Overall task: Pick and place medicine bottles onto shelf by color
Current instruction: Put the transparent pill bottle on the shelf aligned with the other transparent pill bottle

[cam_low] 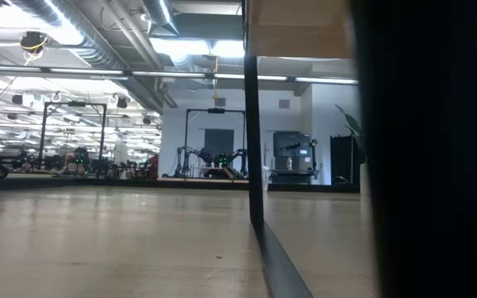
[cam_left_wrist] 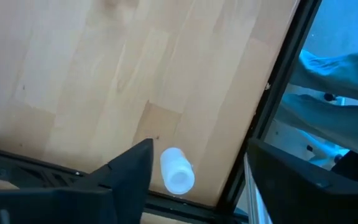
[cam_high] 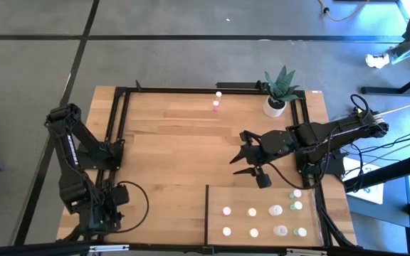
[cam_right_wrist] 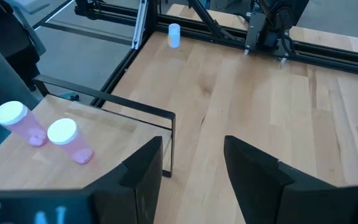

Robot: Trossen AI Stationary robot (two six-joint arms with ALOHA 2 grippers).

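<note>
Reaching over mid-table, right gripper (cam_high: pixel 242 160) fingers parted, empty, left gripper (cam_left_wrist: pixel 194 186) folded back, jaws apart

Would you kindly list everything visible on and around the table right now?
Tiny round medicine bottles on the shelf: about ten, whitish, some green-tinted, two rows.
Loose bottles: two, pinkish, far table edge.
Pale wood shelf panel: one, dark-edged, near right corner.
Potted plant: one, green in white pot, far right corner.
Planked wooden tabletop: one, black frame.
Right gripper: open, empty, above the table beside the shelf.
Left gripper: near left corner, by a whitish bottle.
</note>
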